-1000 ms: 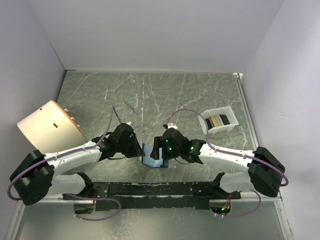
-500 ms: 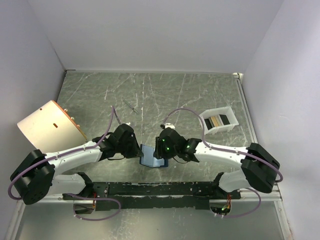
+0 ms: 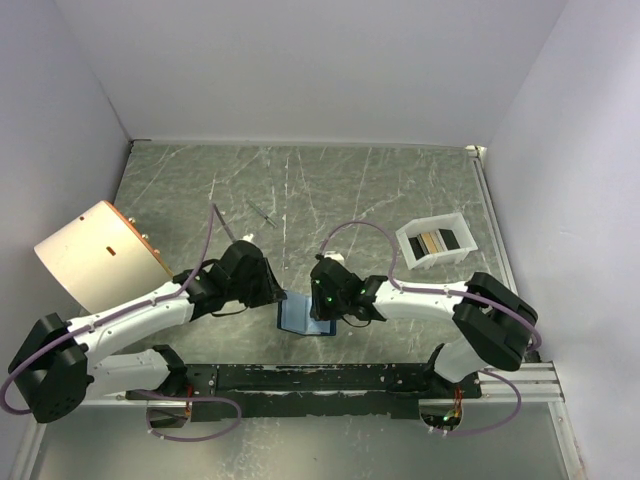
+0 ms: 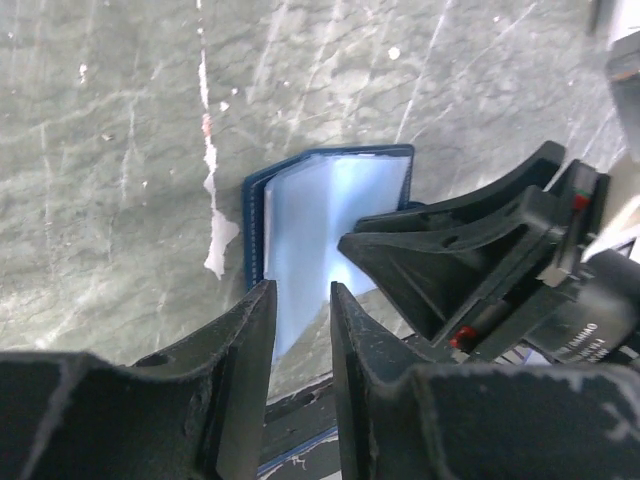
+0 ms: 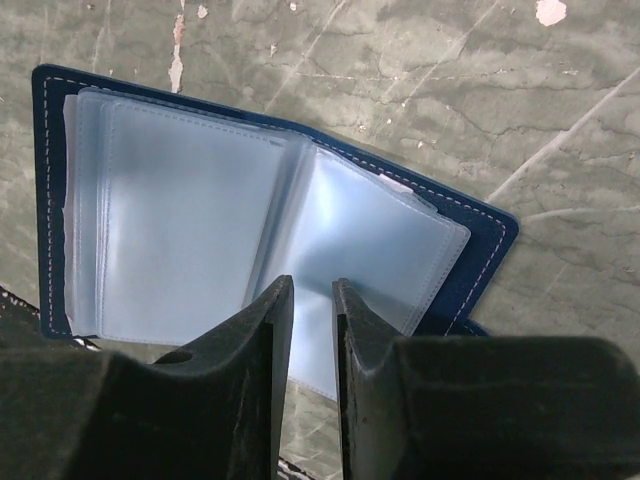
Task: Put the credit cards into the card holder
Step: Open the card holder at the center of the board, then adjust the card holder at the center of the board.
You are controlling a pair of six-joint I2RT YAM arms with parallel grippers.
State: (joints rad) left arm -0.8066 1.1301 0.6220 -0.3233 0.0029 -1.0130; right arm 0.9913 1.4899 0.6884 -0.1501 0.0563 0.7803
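Note:
The card holder (image 3: 298,316) lies open on the table between my two grippers, its dark blue cover down and its pale blue sleeves (image 5: 190,225) facing up. My left gripper (image 3: 274,296) stands at its left edge. Its jaws (image 4: 303,300) are a little apart with nothing between them, the sleeves (image 4: 320,215) just beyond the tips. My right gripper (image 3: 320,302) is down at the holder's right half, its jaws (image 5: 311,290) narrowed to a slim gap above a sleeve. The credit cards (image 3: 437,241), dark and tan, lie in a white tray at the right.
The white tray (image 3: 412,247) sits right of centre, behind the right arm. A beige rounded object (image 3: 100,255) leans at the left wall. A small thin item (image 3: 262,213) lies further back on the marbled table (image 3: 360,190). A black rail (image 3: 300,378) runs along the near edge.
The left jaws have parted and let go of the card holder. The right jaws have narrowed and the right gripper has moved down to the holder, which shifted slightly left.

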